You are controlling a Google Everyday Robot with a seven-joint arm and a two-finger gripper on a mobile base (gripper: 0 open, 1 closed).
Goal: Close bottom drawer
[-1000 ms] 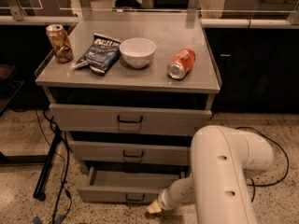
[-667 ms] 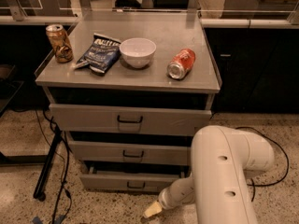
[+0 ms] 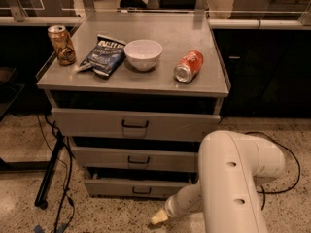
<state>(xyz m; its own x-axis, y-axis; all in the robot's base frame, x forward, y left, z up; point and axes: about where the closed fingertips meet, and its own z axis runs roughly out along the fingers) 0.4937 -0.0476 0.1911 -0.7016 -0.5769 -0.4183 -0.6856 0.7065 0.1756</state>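
Camera view, and the grey cabinet [image 3: 131,84] fills the middle, with the white arm [image 3: 233,178] bulking in at 5 o'clock. Big change on the bottom drawer [image 3: 112,187], down at 6 o'clock: a second ago it stood well out with its tray showing, and now the front is tucked in under the middle drawer, just a thin dark gap above. Nearly home, I'd say. The gripper [image 3: 159,218] sits low, just off the front; wide or narrow, I cannot tell. The black handle [image 3: 141,191] is untouched.
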